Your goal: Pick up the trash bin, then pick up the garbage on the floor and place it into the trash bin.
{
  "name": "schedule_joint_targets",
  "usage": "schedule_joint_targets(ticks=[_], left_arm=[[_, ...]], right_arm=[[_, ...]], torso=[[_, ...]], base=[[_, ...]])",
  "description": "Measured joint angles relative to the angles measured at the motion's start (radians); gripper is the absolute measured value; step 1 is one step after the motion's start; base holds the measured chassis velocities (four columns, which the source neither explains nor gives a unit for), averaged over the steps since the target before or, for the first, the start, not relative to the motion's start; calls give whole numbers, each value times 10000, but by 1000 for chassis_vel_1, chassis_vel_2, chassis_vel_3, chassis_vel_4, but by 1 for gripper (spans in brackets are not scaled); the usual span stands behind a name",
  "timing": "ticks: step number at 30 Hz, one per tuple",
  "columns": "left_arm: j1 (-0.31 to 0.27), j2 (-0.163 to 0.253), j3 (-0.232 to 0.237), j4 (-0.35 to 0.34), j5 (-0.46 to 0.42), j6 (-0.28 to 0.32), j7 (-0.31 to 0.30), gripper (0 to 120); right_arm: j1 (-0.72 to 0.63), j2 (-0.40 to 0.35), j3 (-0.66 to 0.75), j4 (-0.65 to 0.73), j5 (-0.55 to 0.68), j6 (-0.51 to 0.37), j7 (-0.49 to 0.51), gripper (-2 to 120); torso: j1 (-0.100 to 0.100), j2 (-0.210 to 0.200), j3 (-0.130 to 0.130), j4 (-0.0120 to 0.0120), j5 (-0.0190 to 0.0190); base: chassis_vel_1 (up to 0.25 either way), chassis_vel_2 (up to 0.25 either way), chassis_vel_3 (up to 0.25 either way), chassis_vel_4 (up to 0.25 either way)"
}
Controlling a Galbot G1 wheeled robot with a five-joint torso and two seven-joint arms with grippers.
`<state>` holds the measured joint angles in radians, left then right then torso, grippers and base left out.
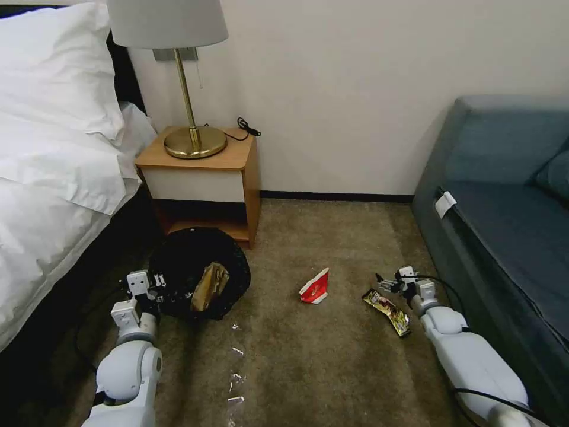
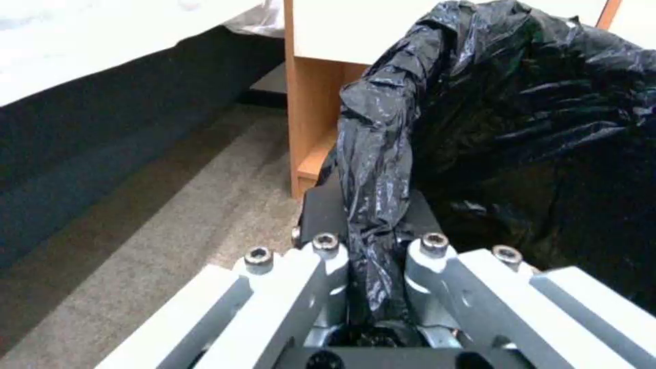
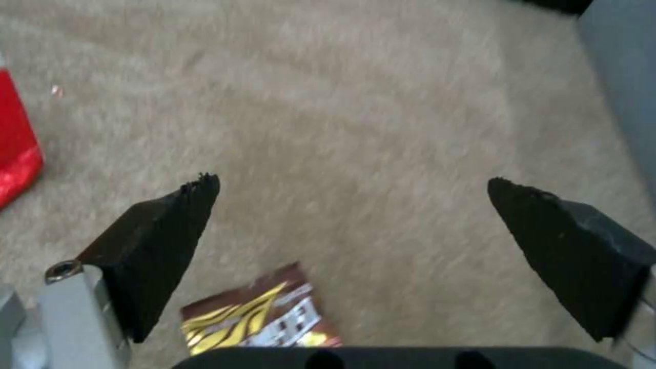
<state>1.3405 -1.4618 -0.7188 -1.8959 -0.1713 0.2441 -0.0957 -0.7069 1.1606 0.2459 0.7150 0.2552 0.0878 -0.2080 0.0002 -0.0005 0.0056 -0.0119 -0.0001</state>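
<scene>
Head view: the trash bin [image 1: 198, 273] sits at the foot of the wooden nightstand [image 1: 201, 178], beside the bed [image 1: 53, 172], its black liner open toward the camera with a crumpled brown paper bag [image 1: 210, 286] inside. The left gripper [image 1: 155, 289] is at the bin's rim on the bed side. On the carpet [image 1: 308, 356], a red-and-white carton [image 1: 315, 287] lies between the bin and a snack wrapper [image 1: 387, 311], well apart from both. The right gripper [image 1: 385, 283] hangs just past the wrapper's far end, close to the blue sofa [image 1: 504, 207].

Left wrist view: the left gripper [image 2: 374, 266] has its fingers [image 2: 327, 256] pressed together on a fold of the black liner [image 2: 376, 169] at the bin's rim; the nightstand leg stands right behind.

Right wrist view: the right gripper [image 3: 352, 187] has its black fingertips [image 3: 171, 225] spread wide above bare carpet. The wrapper [image 3: 260, 315] lies just below them, untouched, and the carton's red edge [image 3: 17, 148] shows off to one side.
</scene>
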Motion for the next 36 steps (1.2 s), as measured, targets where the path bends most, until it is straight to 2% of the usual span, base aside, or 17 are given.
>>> schedule_joint_targets(ticks=[10, 24, 36], left_arm=[[56, -72, -50, 22, 10, -3, 1, 4], [94, -68, 63, -313, 97, 60, -52, 4], [370, -51, -102, -570, 81, 78, -61, 4]], right_arm=[[166, 286, 407, -823, -142, -99, -180, 100], [-257, 227, 1096, -1013, -195, -451, -298, 100], [-488, 312, 1334, -1203, -477, -500, -567, 100]], torso=[[0, 0, 0, 0, 0], [-1, 0, -1, -3, 0], [0, 0, -1, -2, -1]], base=[[0, 0, 0, 0], [0, 0, 0, 0], [0, 0, 0, 0]])
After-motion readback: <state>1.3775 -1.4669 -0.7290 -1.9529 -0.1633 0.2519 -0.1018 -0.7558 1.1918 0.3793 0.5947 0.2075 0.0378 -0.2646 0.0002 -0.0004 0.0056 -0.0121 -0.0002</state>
